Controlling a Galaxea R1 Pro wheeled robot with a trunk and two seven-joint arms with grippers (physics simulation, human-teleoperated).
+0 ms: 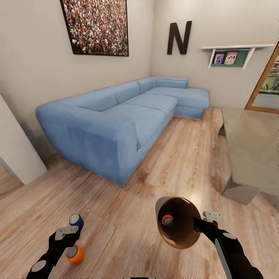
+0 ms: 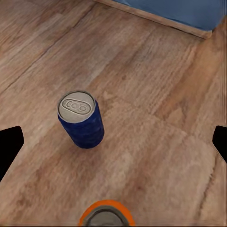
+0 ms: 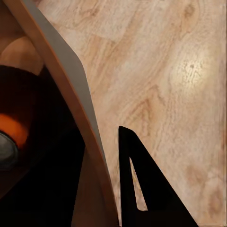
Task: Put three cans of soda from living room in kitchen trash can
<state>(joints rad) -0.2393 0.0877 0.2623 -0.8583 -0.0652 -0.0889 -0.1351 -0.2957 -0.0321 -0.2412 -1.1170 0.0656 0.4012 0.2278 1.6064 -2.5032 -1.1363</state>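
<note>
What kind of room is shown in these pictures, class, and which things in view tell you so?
Most likely a living room: a long light-blue corner sofa stands along the wall, a grey-beige low table faces it, and a big crowd photo and a black letter N hang as decoration.

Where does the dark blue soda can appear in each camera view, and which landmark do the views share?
Head view: blue can lower left, on the floor above the left gripper.
Left wrist view: centre-left, upright.
Right wrist view: not in it.
Shared landmark: wood floor.
</note>
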